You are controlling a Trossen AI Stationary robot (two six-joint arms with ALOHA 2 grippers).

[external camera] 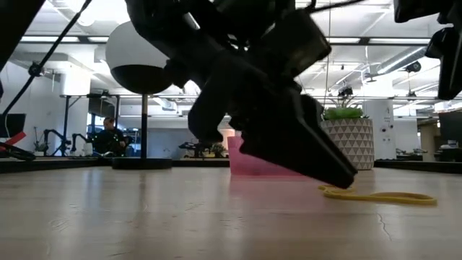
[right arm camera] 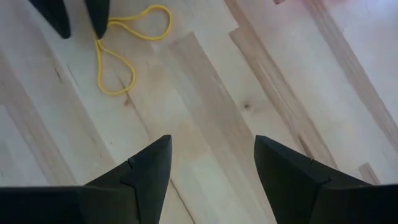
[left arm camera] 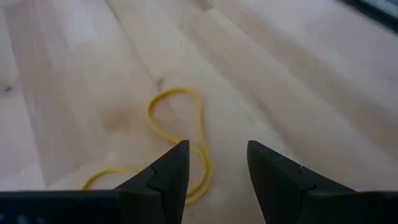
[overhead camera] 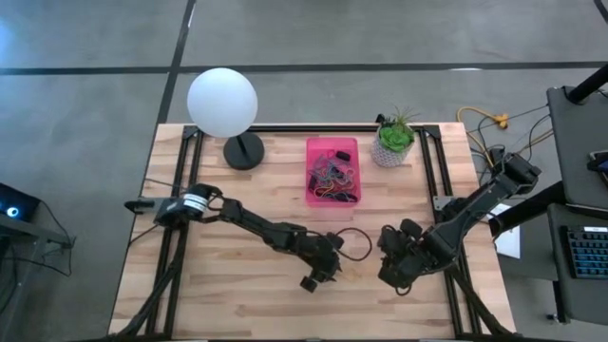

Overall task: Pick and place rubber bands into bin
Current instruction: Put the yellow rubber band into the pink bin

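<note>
Left gripper (left arm camera: 214, 163) open, low over a yellow rubber band (left arm camera: 180, 134) flat on the table (overhead camera: 228, 294). Right gripper (right arm camera: 211, 158) open too, nearby, holding nothing. Other rubber bands (overhead camera: 334, 179) inside the pink bin (overhead camera: 312, 195).

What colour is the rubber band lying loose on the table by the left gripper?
Yellow; the rubber band shows best in the left wrist view.

Left end effector (left arm camera: 214, 165) open, dark fingers (left arm camera: 168, 171) apart over pale wooden worktop (left arm camera: 298, 68). Yellow rubber band (left arm camera: 186, 124) flat in a twisted loop, partly behind one fingertip.
</note>
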